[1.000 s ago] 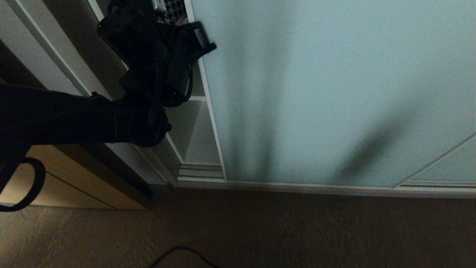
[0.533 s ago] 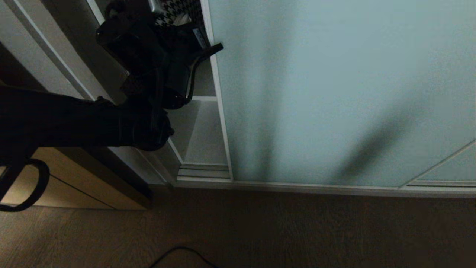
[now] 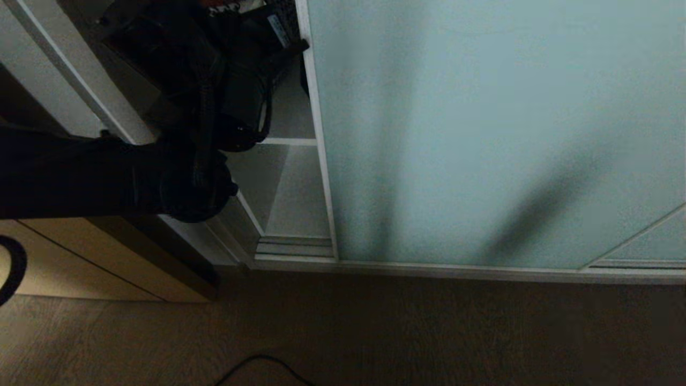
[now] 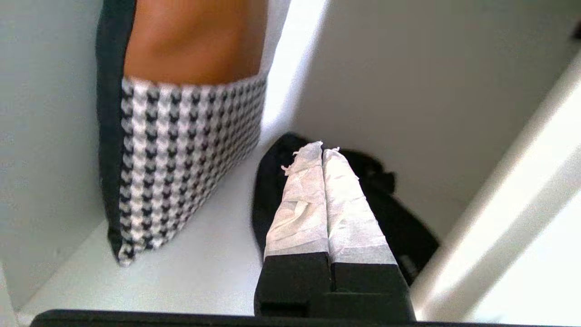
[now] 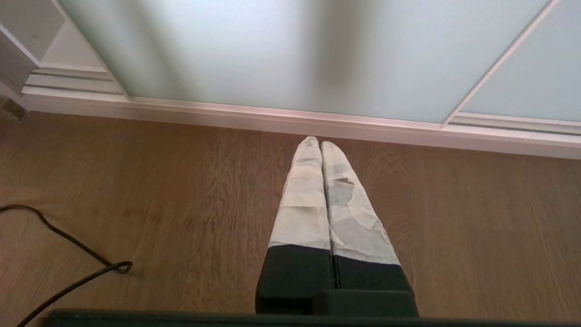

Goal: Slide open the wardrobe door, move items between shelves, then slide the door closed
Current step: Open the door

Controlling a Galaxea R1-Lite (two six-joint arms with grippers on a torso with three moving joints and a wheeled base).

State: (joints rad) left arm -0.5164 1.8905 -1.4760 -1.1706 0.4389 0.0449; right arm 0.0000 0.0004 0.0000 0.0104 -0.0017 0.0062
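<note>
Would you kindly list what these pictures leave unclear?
- Head view: the houndstooth bag is almost wholly hidden behind the left gripper and arm.
- Left wrist view: the black bag is partly covered by the shut jaws.
- Left wrist view: the houndstooth bag's top is cut off by the edge.

narrow wardrobe gap left of sliding door, houndstooth bag and black bag crowding shelf
</note>
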